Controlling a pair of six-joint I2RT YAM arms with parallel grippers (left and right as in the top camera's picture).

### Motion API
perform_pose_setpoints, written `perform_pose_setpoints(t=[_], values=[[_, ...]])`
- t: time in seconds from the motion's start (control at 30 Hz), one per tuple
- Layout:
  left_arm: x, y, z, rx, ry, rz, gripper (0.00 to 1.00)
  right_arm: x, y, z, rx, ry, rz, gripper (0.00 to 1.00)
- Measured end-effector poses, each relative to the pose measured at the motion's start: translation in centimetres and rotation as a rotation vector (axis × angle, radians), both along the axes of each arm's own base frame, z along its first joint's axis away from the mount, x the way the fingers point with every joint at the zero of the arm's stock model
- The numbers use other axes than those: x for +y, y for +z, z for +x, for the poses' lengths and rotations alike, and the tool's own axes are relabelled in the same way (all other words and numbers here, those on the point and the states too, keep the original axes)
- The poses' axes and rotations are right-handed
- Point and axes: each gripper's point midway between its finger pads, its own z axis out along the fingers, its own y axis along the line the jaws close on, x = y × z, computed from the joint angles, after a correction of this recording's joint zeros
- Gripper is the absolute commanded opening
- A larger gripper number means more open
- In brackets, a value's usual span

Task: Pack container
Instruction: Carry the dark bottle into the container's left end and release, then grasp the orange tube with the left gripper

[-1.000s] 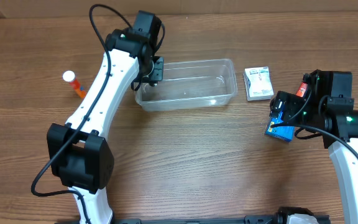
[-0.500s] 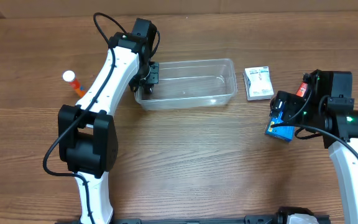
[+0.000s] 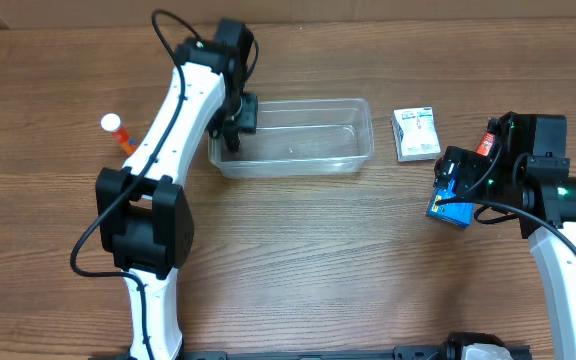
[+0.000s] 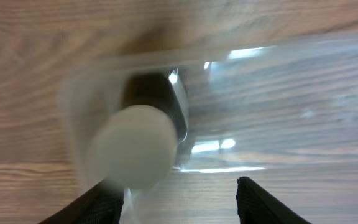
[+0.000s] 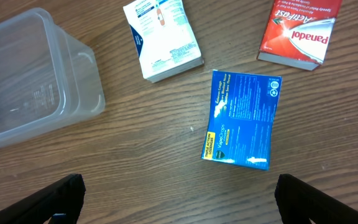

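Brown wood-grain table [image 3: 298, 270] filled nearly every view, with only a pale strip past its far edge. The left arm [image 3: 168, 120] stretched from the near edge across to the far side, bent down at the wrist over the left end of the container [image 3: 308, 152]. The left gripper [image 4: 179, 210] had its fingertips about half open, just letting go of a white-capped object. The right arm [image 3: 558, 230] was folded at the right edge, with the right gripper [image 5: 179, 202] spread wide above the blue box [image 5: 244, 118] and not touching it. The clear container sat far centre. The wrist view showed a blurred white-capped dark object [image 4: 132, 146] at its corner; I couldn't tell whether it was inside. White box [image 3: 416, 133] was just right of the container, red box [image 5: 300, 31] beyond it, and the orange bottle [image 3: 118, 132] well left.
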Motion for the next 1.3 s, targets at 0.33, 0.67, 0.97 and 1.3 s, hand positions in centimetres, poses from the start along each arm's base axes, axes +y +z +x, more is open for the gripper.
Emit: perform_pose_setpoints(t=[0.33,0.67,0.97,1.3], values=[[2.3,13.2,-0.8,-0.149,0.051,0.025,0.89,0.0,0.0,0.0,0.000,0.001,0.000,1.00],[14.2,21.0,-3.6,-0.315,0.354,-0.060,0.96,0.0,0.0,0.0,0.001,0.001,0.000,1.00],[18.1,23.5,-16.0,-0.376,0.509,0.061,1.00,0.0,0.1,0.1,-0.004,0.000,0.000,1.00],[22.6,8.7,-4.1,-0.129,0.534,0.088,1.00,0.0,0.0,-0.1,0.002,0.000,0.000,1.00]])
